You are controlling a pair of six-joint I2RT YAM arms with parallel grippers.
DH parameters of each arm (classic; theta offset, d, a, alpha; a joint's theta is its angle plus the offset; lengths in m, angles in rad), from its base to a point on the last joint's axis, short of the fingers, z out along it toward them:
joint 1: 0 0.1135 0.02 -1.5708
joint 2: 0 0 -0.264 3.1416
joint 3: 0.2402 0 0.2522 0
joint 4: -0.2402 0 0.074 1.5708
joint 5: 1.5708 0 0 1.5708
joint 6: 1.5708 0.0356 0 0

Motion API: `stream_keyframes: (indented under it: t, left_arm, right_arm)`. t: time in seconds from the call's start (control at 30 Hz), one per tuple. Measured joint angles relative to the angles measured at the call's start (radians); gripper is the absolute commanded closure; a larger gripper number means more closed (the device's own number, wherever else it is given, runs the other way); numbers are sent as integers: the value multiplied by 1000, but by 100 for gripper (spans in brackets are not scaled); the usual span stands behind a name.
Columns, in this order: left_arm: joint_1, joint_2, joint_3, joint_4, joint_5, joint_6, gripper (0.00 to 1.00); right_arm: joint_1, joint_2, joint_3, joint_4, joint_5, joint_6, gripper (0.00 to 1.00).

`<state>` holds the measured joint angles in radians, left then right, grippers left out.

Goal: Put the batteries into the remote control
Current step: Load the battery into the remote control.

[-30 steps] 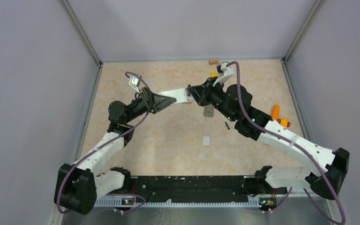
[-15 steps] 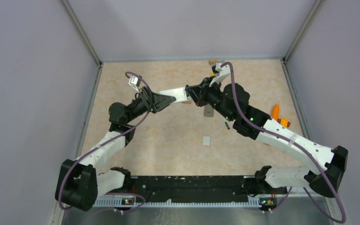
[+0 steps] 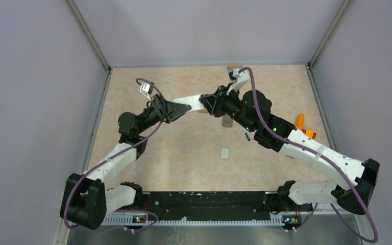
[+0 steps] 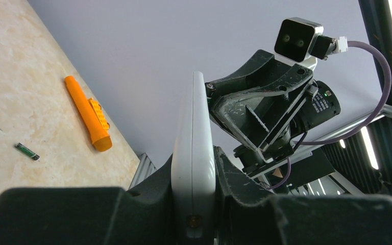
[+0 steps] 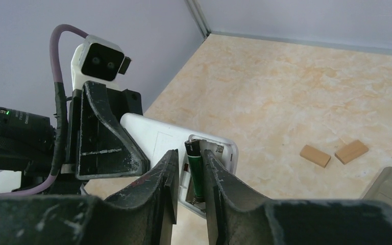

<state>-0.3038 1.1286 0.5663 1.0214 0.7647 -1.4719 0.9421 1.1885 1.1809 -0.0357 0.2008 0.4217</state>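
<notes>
L fingers clamp remote; 1 battery seated near its end edge.

Our right fingers rise from 6 o'clock, slightly parted around a dark green battery standing in the white remote's open compartment. The left fingers clamp the remote at 9 o'clock. Two brown blocks lie on the surface at 3 o'clock.

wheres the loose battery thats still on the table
In the top view the loose battery lies on the table right of centre, just beside the right arm; the left wrist view shows it near the orange tool.
</notes>
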Motion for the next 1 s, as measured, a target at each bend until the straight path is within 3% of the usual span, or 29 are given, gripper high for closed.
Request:
stream_keyframes:
  t: [0.17, 0.33, 0.8, 1.0]
  left_arm:
    - [0, 0, 0, 4, -1, 0, 100]
    - [0, 0, 0, 15, -4, 0, 100]
    - [0, 5, 0, 23, -7, -4, 100]
    - [0, 8, 0, 37, -18, -32, 100]
  right_arm:
    - [1, 0, 14, -14, -3, 11, 68]
    - [1, 0, 34, -37, 0, 32, 69]
    - [2, 45, 83, -91, 24, 45, 90]
    - [2, 45, 82, -69, 43, 55, 94]
